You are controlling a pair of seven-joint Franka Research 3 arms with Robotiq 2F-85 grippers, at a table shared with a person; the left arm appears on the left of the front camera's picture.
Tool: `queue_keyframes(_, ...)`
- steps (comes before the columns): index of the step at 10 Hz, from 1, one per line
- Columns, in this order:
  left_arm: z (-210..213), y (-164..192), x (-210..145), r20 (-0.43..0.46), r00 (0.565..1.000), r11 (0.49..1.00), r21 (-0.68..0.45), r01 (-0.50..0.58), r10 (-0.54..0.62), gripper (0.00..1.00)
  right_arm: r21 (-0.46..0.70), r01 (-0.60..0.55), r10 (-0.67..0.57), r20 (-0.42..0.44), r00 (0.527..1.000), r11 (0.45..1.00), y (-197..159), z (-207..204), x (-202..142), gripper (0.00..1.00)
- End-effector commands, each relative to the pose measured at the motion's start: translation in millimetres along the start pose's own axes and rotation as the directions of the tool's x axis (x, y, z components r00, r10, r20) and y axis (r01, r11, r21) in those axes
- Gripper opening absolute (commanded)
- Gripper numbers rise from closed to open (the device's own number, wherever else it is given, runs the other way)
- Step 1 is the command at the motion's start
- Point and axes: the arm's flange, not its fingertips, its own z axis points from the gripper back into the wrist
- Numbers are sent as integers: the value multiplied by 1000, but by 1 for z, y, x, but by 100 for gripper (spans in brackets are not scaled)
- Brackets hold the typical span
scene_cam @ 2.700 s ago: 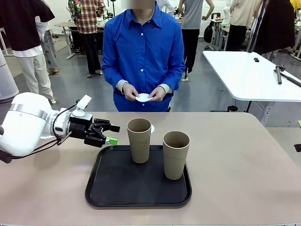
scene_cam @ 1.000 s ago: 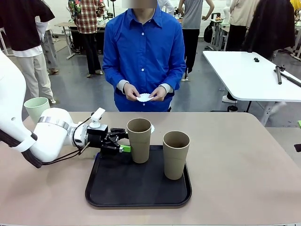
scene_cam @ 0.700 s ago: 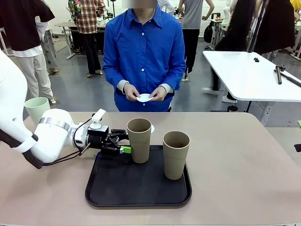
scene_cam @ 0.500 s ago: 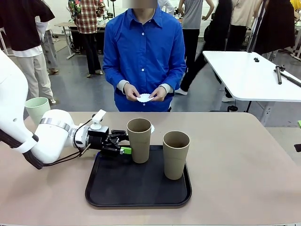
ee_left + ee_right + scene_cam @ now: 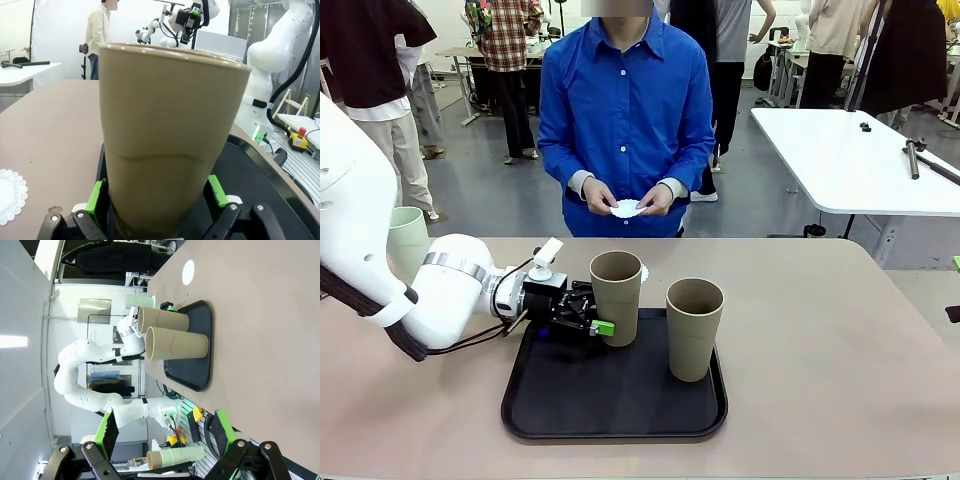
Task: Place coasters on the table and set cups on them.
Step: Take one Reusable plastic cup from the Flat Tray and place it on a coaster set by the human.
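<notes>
Currently: three tall, tapered, handleless matte cups. Left tan cup point(image 5: 616, 297) and right tan cup point(image 5: 694, 328) stand upright on a black tray point(image 5: 580, 400); the mint cup point(image 5: 408, 240) stands on the beige table point(image 5: 820, 350), far left. Three white lacy paper coasters: one under the mint cup, table coaster point(image 5: 642, 272) behind the tray, held coaster point(image 5: 626, 208) in the person's hands. Left gripper point(image 5: 155, 195) is open, its green pads point(image 5: 94, 195) straddling the left tan cup's base. Right gripper point(image 5: 165, 430) has its fingers spread apart.

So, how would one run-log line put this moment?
left gripper: open, straddling rear tan cup on black tray | right gripper: open, empty | person: holding coaster
</notes>
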Motion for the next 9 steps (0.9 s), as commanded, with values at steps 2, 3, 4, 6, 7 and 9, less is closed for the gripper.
queue_keyframes(2,-20,3,-4,-12,997,998,2,70,-70,100,15,-7,7,5,1000,1000,0,0,-1,100)
queue_keyframes(3,-23,4,-4,1,997,997,-2,75,-75,100,15,-7,7,5,1000,1000,0,0,-1,100)
queue_keyframes(4,-23,4,-3,25,996,996,1,87,-87,100,15,-7,7,5,1000,1000,0,0,-1,100)
queue_keyframes(6,-18,4,0,68,994,996,12,88,-88,40,15,-7,7,5,1000,1000,0,0,-1,100)
queue_keyframes(7,-17,4,1,71,994,996,13,87,-88,0,15,-7,7,5,1000,1000,0,0,-1,100)
queue_keyframes(9,-12,-3,8,57,994,995,7,97,-97,0,15,-7,7,5,1000,1000,0,0,-1,100)
